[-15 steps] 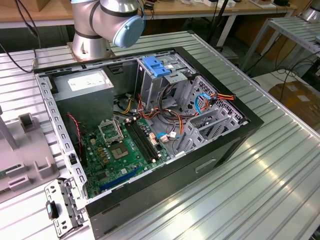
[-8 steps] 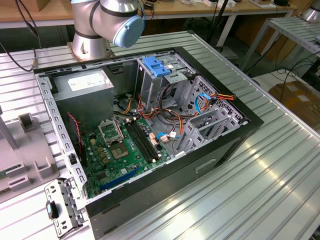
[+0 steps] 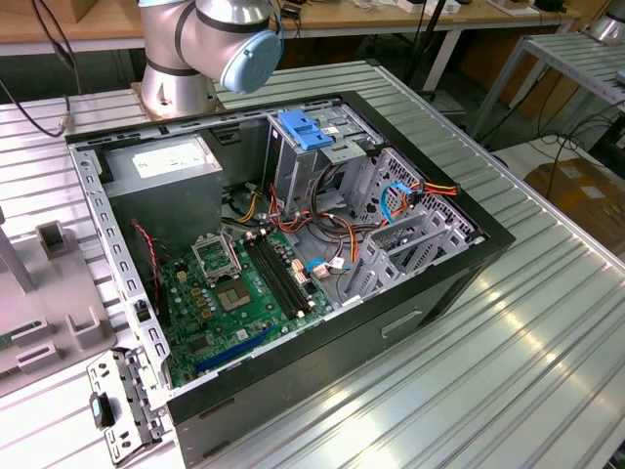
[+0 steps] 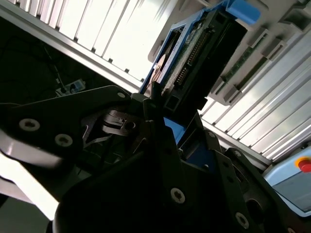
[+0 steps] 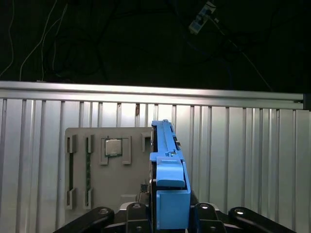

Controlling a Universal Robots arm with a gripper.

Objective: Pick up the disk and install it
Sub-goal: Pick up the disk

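The tool (image 5: 171, 214) is pinching the disk (image 5: 167, 160), which stands on edge between its fingers with a blue rail facing the first wrist view. Below lies a grey tray (image 5: 97, 194) holding a chip (image 5: 112, 146), near an edge of the bench (image 5: 243, 160). The grasp looks made. The disk is lifted clear. It is not yet installed in the case (image 3: 430, 298).
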